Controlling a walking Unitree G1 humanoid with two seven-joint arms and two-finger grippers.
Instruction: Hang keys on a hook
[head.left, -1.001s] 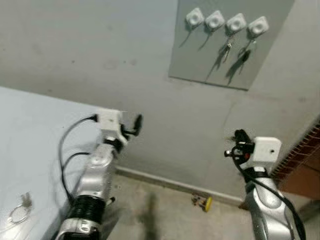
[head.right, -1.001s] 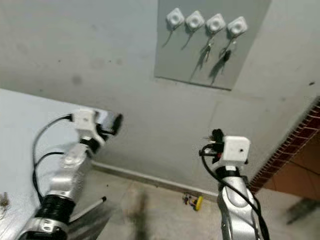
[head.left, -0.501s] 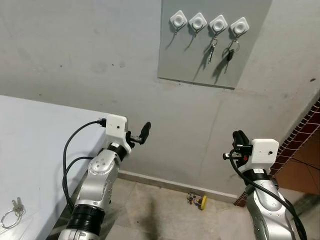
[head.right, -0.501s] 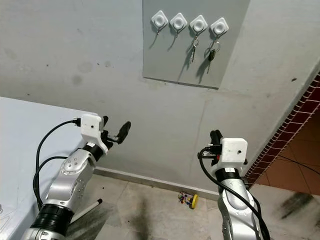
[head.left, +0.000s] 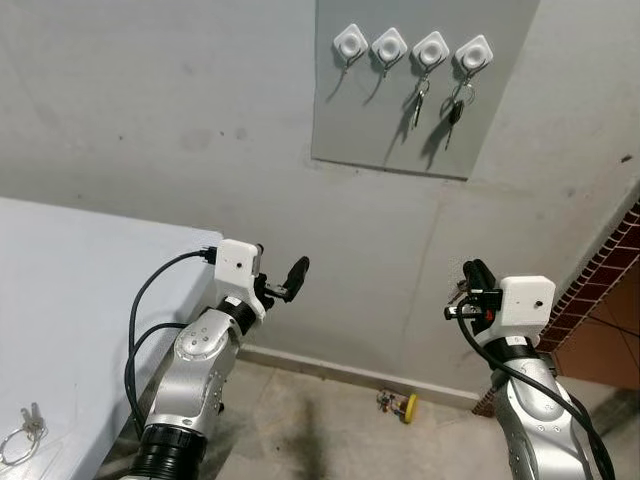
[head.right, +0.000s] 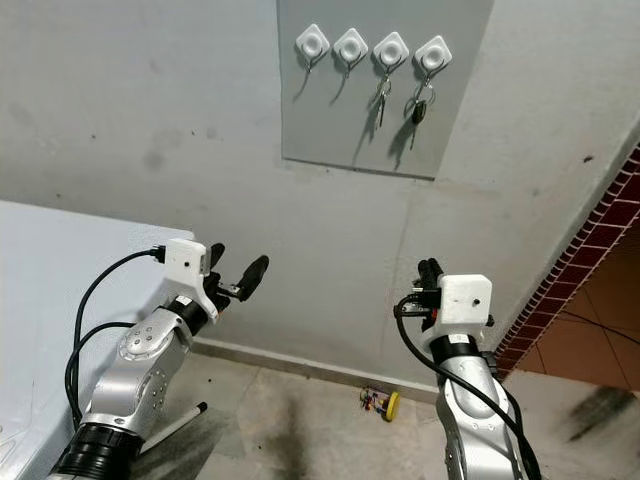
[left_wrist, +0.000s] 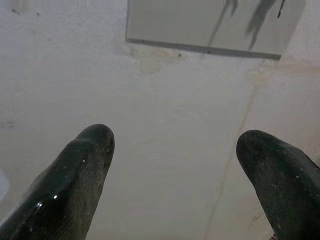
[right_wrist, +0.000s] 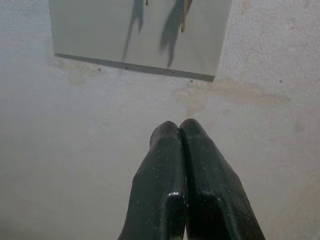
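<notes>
**Keys on table, hooks high on wall**

Lies flat at the lower left corner of the left eye frame: loose key ring (head.left: 19, 443) on the pale table (head.left: 80, 300), too small there to read its long axis. Sits below and behind the left gripper (head.right: 236, 264), on the left arm's side and well apart from the right gripper (head.left: 470, 273); judged a job for the left arm.

Points at the bare wall, not at the ring: left fingers (left_wrist: 85, 165) spread wide, holding nothing. Pressed tight together with nothing between: right fingers (right_wrist: 167, 165), aimed below the grey board (head.left: 400, 120).

Carries four white hooks in a row at the upper centre of the frame: first hook (head.left: 350, 42) and second hook (head.left: 389, 44) bare, third and fourth each hung with hanging keys (head.left: 419, 98).

Needs, by judgement, a turn down and leftward to the ring before any reach upward.
</notes>
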